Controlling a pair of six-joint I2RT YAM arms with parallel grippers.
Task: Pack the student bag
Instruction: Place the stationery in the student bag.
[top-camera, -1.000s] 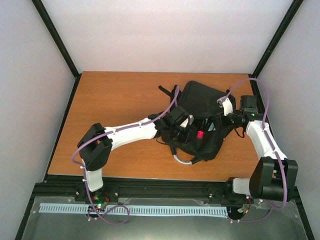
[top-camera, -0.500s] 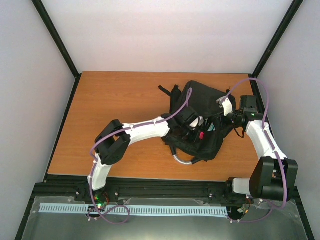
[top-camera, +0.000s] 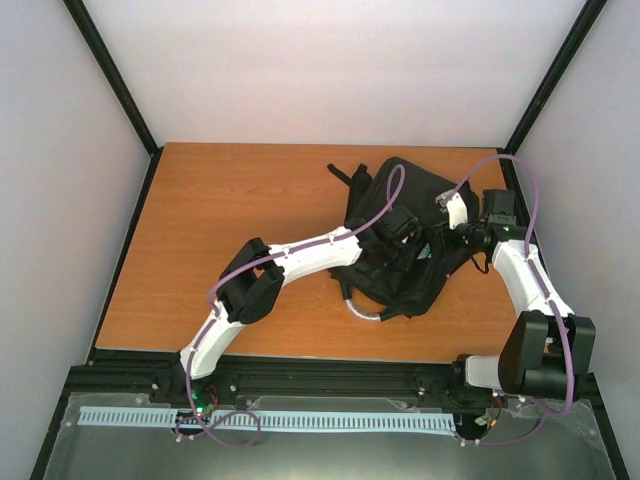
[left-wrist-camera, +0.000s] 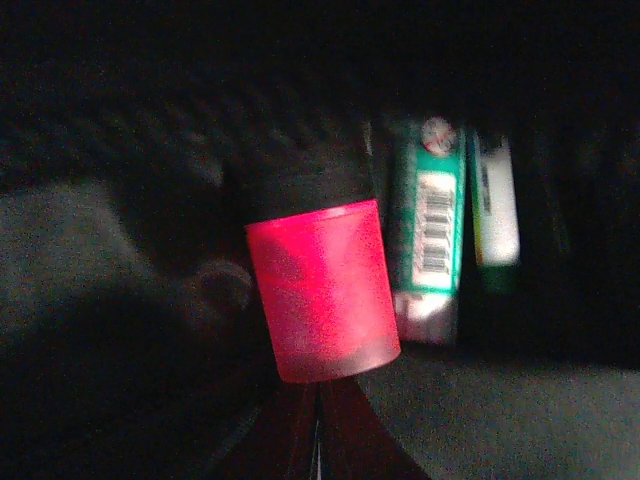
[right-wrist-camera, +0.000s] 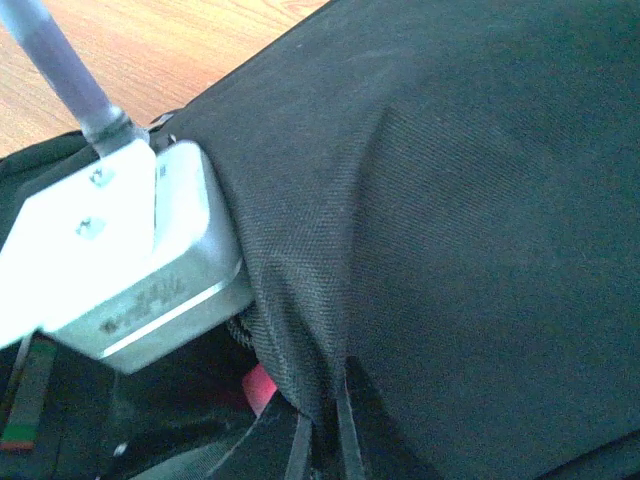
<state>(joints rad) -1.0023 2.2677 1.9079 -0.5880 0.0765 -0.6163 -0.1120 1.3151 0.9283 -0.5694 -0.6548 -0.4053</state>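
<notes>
The student bag lies black and open at the table's right. My left gripper reaches inside it. In the left wrist view its fingers are pressed together, and a red cylinder with a black end stands just beyond their tips; whether they touch it is unclear. Beside it in the dark interior stand a green barcoded pack and a white-green item. My right gripper is shut on a fold of the bag's fabric, holding the flap up. The fabric fills that view.
The bag's grey handle loop points toward the near edge and its straps trail at the far left. Wooden tabletop lies bare to the left. The left arm's white wrist sits close beside the right gripper.
My left arm has stretched further right into the bag and its jaws have stayed shut. The bag has shifted slightly, and the red cylinder no longer shows from above. The right arm has stayed put.
</notes>
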